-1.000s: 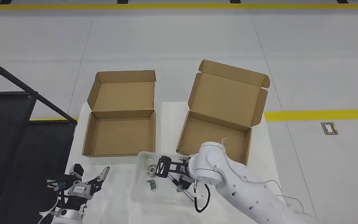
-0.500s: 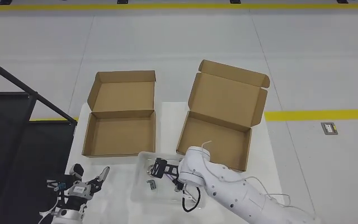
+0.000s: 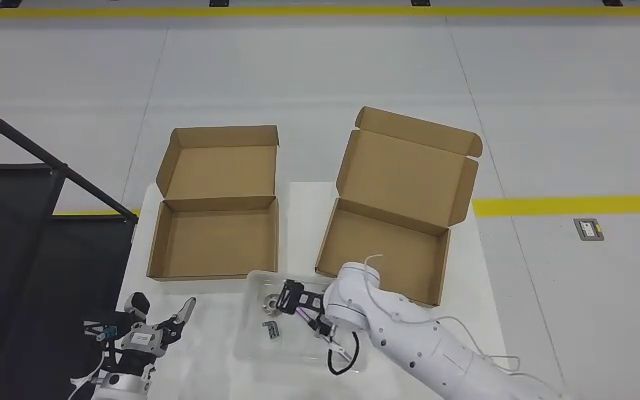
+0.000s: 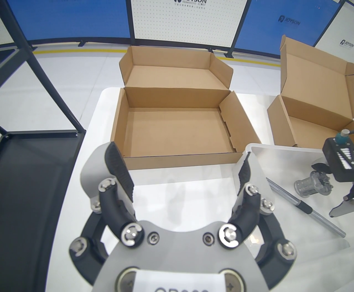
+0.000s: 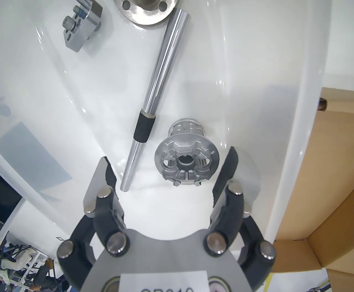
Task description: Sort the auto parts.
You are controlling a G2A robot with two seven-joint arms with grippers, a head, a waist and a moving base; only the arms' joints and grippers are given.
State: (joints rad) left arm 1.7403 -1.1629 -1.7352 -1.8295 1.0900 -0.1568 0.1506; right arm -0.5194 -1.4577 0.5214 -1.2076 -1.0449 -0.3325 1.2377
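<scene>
Four auto parts lay unsorted in the pale tray [image 5: 262, 69]: a toothed hub [image 5: 187, 160], a steel rod [image 5: 155, 91] with a black band just beside it, a flanged disc [image 5: 146, 11] and a small bracket block [image 5: 80, 30] farther along. The right gripper [image 5: 169, 161] hung over the hub with its fingers spread wide and nothing between them but air.

Beyond the tray stood two open cardboard boxes, the left box [image 3: 215, 240] and the right box [image 3: 385, 250], both bare inside as far as could be seen. The left gripper [image 4: 178, 156] hovered near the table's [image 3: 300, 230] front corner, jaws wide, holding nothing.

By that showing the sorting had hardly begun: no part was boxed, and all four seemingly remained to be lifted out.
</scene>
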